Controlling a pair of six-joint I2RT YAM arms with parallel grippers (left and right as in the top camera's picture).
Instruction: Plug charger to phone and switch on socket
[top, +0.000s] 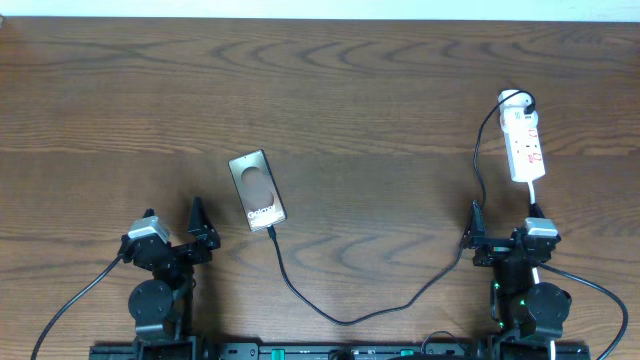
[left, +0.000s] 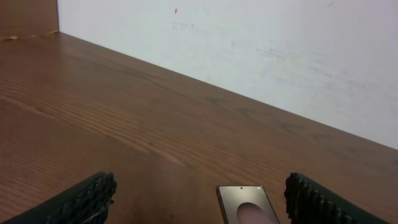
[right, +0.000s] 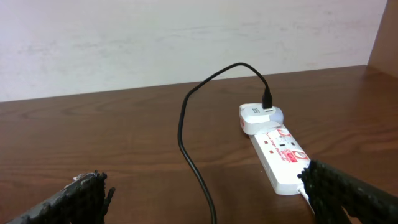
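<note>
The phone (top: 257, 190) lies flat on the table left of centre, its screen up; in the left wrist view the phone (left: 249, 208) shows low between my fingers. The charger's black cable (top: 345, 320) meets the phone's near edge, loops toward the front and climbs to the white adapter (top: 513, 99). That adapter (right: 256, 117) sits at the far end of the white socket strip (top: 525, 145), (right: 283, 158). My left gripper (top: 173, 220), (left: 202, 186) stands open just short and left of the phone. My right gripper (top: 505, 222), (right: 205, 177) stands open short of the strip, holding nothing.
A white wall (left: 249, 50) runs along the table's far edge. The strip's white cord (top: 535, 195) passes down beside my right arm. Black robot cables (top: 70, 300) trail from both grippers toward the front edge.
</note>
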